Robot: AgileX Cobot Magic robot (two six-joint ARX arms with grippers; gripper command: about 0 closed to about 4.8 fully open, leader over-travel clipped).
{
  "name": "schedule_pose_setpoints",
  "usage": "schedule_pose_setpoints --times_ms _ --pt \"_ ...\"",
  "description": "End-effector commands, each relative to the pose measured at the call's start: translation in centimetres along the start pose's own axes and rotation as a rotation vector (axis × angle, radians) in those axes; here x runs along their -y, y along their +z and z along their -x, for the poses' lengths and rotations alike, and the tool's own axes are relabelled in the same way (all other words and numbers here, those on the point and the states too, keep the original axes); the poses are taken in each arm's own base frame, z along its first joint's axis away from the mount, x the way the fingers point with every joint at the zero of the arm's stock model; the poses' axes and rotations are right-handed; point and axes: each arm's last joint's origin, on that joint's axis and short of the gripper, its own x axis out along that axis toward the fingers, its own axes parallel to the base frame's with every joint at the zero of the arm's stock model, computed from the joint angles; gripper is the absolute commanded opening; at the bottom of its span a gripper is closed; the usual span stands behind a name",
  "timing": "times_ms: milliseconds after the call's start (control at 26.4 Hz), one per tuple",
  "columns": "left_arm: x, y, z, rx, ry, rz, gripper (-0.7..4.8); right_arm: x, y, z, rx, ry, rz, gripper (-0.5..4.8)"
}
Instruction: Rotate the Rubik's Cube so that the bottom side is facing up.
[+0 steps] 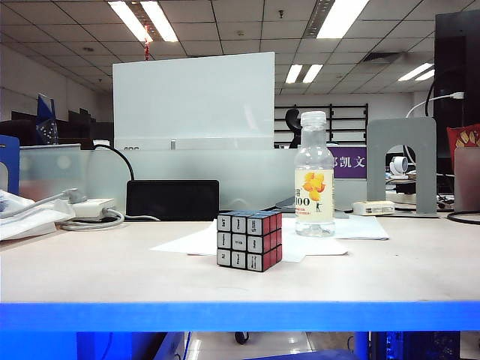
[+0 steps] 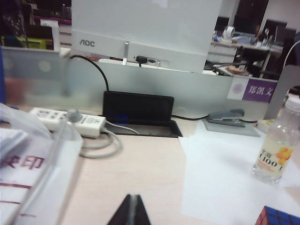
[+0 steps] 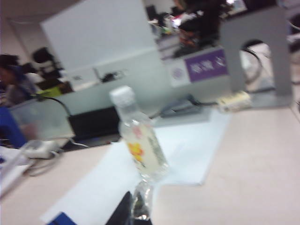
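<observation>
The Rubik's Cube (image 1: pixel 249 240) stands at the front edge of a white paper sheet near the table's front middle, with a pale lettered face toward the camera, a red face to the right and a bluish top. A blue and red corner of the Rubik's Cube (image 2: pixel 281 218) shows in the left wrist view, and a blue corner of the Rubik's Cube (image 3: pixel 61 219) in the right wrist view. My left gripper (image 2: pixel 132 200) is shut with nothing in it, over bare table well apart from the cube. My right gripper (image 3: pixel 134 204) is shut and empty, short of the bottle. Neither arm appears in the exterior view.
A clear drink bottle (image 1: pixel 314 176) stands upright on the paper (image 1: pixel 187 241) behind and right of the cube. A black cable box (image 1: pixel 172 199), a power strip (image 2: pixel 70 119), a stapler (image 2: pixel 227 115), a grey bookend (image 1: pixel 401 161) and a plastic bag (image 2: pixel 28 173) line the back and left.
</observation>
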Motion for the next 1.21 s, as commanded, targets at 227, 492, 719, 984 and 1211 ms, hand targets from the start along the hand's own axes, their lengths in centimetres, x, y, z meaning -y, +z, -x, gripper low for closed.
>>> schedule_pose_setpoints --times_ms 227,492,719,984,1211 --pt "-0.4 -3.2 -0.7 -0.046 0.034 0.039 -0.06 1.3 -2.7 -0.4 -0.050 -0.070 -0.068 -0.01" --pt "-0.7 -5.3 -0.9 -0.129 0.081 0.030 -0.06 2.4 -5.2 -0.5 -0.112 -0.128 -0.053 -0.01" --pt "-0.8 -6.0 -0.8 -0.185 0.092 0.021 -0.06 2.6 -5.7 -0.4 -0.138 -0.133 0.004 -0.01" --pt "-0.8 -6.2 -0.8 -0.203 0.084 0.020 -0.05 2.5 -5.7 -0.4 -0.139 -0.126 0.003 -0.01" --pt "-0.8 -6.2 -0.8 -0.205 0.078 0.019 -0.05 2.5 -5.7 -0.4 -0.140 -0.125 0.003 -0.01"
